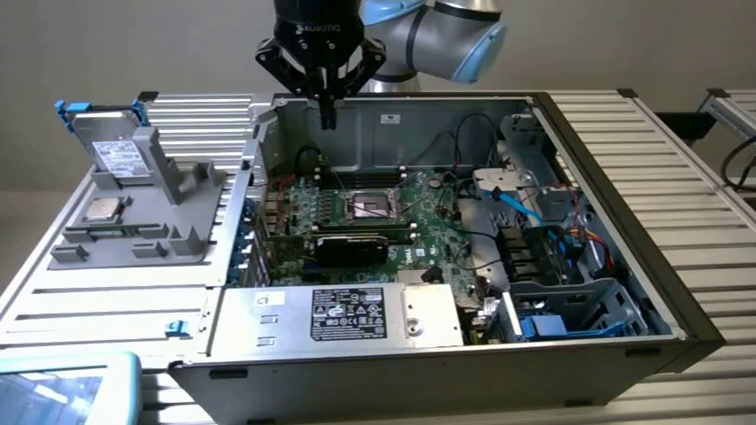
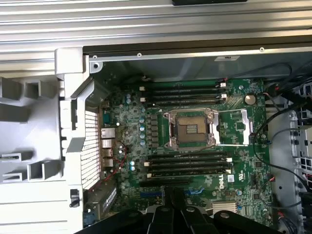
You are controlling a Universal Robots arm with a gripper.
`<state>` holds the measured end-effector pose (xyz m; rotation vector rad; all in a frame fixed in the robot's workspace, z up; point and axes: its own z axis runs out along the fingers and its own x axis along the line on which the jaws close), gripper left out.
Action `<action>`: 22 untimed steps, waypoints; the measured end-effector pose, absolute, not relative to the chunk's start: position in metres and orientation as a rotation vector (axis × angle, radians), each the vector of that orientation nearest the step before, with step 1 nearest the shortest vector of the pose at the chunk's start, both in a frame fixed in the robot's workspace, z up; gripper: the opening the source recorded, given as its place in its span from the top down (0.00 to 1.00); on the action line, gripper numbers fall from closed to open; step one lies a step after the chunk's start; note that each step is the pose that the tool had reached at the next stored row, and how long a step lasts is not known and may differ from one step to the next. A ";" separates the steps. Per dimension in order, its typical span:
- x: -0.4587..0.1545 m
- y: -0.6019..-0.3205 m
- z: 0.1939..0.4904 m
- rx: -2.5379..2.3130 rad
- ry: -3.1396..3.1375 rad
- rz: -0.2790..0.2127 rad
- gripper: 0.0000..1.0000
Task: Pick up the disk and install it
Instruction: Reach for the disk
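At the exterior view's left, the disk (image 1: 119,152) stands propped in a grey holder (image 1: 177,190) on the table (image 1: 95,305). Its long axis leans steeply upward, blue tabs topmost. Further right, the tool (image 1: 327,113), closed together and empty, hangs above the motherboard (image 1: 390,221) in the open computer case (image 1: 614,177).

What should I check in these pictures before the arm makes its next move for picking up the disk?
1. Is the disk in place: ok, it leans in the grey holder at the exterior view's left, with its label showing.
2. Is the end effector empty: ok, it is shut and holds nothing.
3. Is the end effector at the disk: not ok, it hangs over the motherboard, apart from the disk.
4. Is the computer case open: ok, no lid covers it.
5. Is the metal cage in the case's corner free: cannot tell, cables run close to it.
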<state>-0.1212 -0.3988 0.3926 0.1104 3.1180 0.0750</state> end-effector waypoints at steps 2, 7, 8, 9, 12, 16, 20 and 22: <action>-0.122 -0.399 0.393 0.111 3.118 0.075 0.89; -0.142 -0.396 0.393 0.110 3.118 0.075 0.89; -0.146 -0.395 0.393 0.110 3.118 0.075 0.89; -0.151 -0.394 0.393 0.110 3.118 0.075 0.89; -0.164 -0.392 0.393 0.111 3.120 0.075 0.89; -0.180 -0.389 0.393 0.111 3.127 0.075 0.89; -0.196 -0.384 0.393 0.111 3.129 0.074 0.89; -0.205 -0.382 0.393 0.111 3.130 0.073 0.89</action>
